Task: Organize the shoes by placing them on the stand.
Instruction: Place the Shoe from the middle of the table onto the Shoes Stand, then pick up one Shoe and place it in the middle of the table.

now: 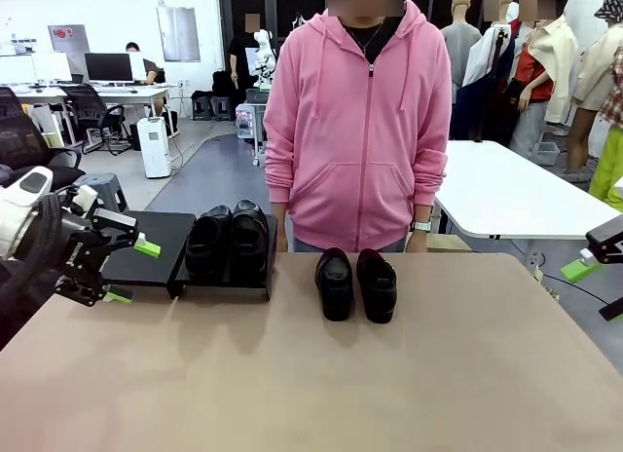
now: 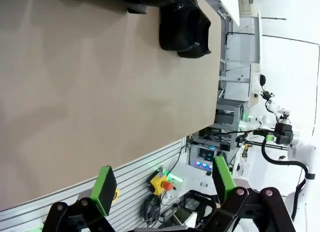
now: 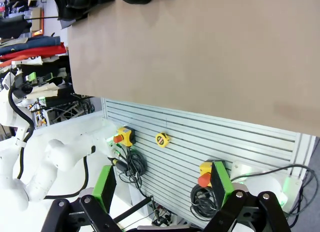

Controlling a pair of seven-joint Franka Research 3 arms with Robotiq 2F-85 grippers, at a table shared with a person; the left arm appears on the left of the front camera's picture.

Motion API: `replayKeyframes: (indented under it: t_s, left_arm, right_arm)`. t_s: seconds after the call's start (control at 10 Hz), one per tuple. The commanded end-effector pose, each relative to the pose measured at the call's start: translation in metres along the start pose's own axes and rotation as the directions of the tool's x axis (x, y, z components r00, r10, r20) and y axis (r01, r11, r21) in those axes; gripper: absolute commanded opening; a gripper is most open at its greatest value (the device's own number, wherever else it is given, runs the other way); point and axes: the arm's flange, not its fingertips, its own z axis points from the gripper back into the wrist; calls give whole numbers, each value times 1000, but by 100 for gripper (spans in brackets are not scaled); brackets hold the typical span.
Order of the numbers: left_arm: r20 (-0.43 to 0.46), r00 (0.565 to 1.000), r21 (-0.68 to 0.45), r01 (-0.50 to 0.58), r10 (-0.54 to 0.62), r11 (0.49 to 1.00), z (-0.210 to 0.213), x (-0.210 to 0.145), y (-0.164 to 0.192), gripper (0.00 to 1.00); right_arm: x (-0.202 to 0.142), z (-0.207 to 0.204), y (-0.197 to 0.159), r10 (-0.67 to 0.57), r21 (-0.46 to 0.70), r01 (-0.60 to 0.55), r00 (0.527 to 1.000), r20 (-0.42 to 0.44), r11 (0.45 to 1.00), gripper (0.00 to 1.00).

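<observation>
One pair of black shiny shoes (image 1: 229,240) stands on the right platform of the low black stand (image 1: 222,282) at the table's far left. The stand's left platform (image 1: 161,236) is bare. A second pair of shoes (image 1: 355,283) sits on the table near the far edge, in front of the person, and shows as dark shapes (image 2: 184,24) in the left wrist view. My left gripper (image 1: 132,271) hovers open just left of the stand, nothing between its green pads (image 2: 105,188). My right gripper (image 1: 596,288) hangs open off the table's right side, its pads (image 3: 218,182) apart.
A person in a pink hoodie (image 1: 358,121) stands at the far edge behind the loose pair, arms down. The tan table (image 1: 311,384) is bare in front and to the right. A white table (image 1: 516,194) stands beyond on the right.
</observation>
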Motion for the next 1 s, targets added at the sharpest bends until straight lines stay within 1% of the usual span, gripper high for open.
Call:
replayKeyframes:
  t_s: [0.0, 0.9]
  left_arm:
    - [-6, 1000, 3, -13, 13, 1000, 7, 0, -1, 100]
    - [-6, 1000, 3, -13, 13, 1000, 7, 0, -1, 100]
  right_arm:
    - [2, 2, 2, 18, 20, -18, 1000, 4, 1000, 100]
    - [2, 2, 2, 18, 20, -18, 1000, 4, 1000, 100]
